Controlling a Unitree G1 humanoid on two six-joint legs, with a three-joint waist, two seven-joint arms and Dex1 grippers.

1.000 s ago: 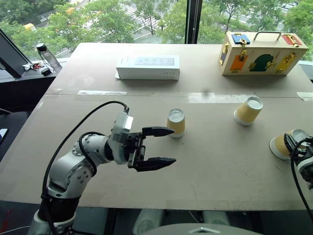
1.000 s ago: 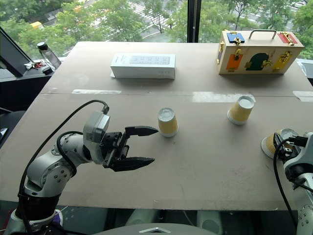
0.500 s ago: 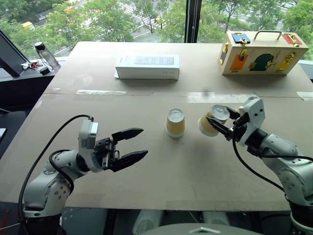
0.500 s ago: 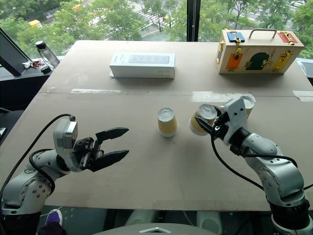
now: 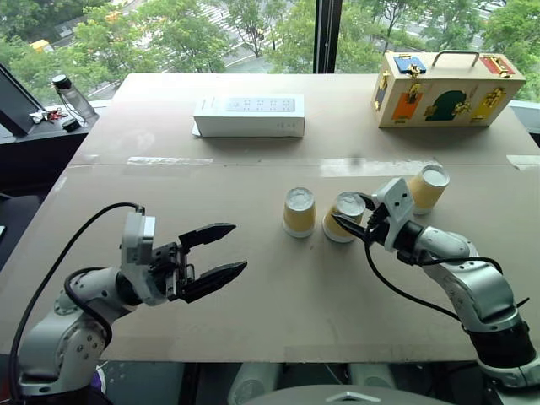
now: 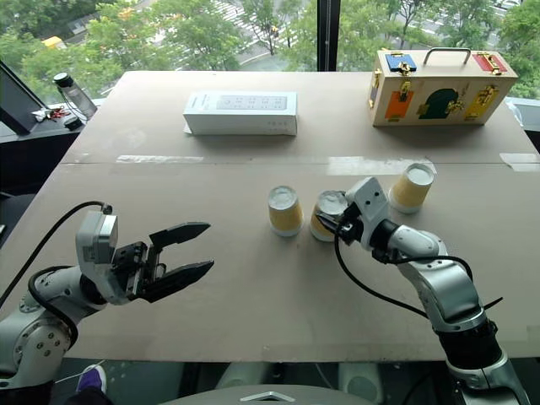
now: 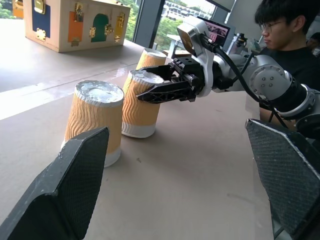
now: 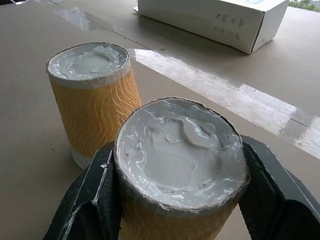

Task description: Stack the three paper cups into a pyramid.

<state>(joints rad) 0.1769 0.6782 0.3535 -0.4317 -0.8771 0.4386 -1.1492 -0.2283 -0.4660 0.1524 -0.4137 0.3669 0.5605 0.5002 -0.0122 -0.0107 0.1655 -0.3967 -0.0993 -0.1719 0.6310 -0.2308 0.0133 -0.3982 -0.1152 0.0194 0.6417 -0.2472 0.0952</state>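
Three paper cups stand upside down on the table, white bases up. The middle cup (image 5: pixel 299 211) stands alone. Right beside it, with a small gap between them, is a second cup (image 5: pixel 341 218) whose rim looks to be resting on the table. My right gripper (image 5: pixel 348 216) is shut on its ribbed sleeve, with one finger (image 8: pixel 95 200) on each side. The third cup (image 5: pixel 428 187) stands apart, behind my right wrist. My left gripper (image 5: pixel 239 246) hovers open and empty, to the left of the cups and nearer the front edge, pointing at them.
A white box (image 5: pixel 249 116) lies at the back centre of the table (image 5: pixel 278 312). A wooden latch box (image 5: pixel 447 89) stands at the back right. A bottle (image 5: pixel 67 97) is on the side ledge at the far left. A person (image 7: pixel 287 37) sits beyond the table.
My right gripper has carried its cup left and toward the back, from the right edge to just beside the middle cup. My left gripper drew back to the left, away from the middle cup, still open.
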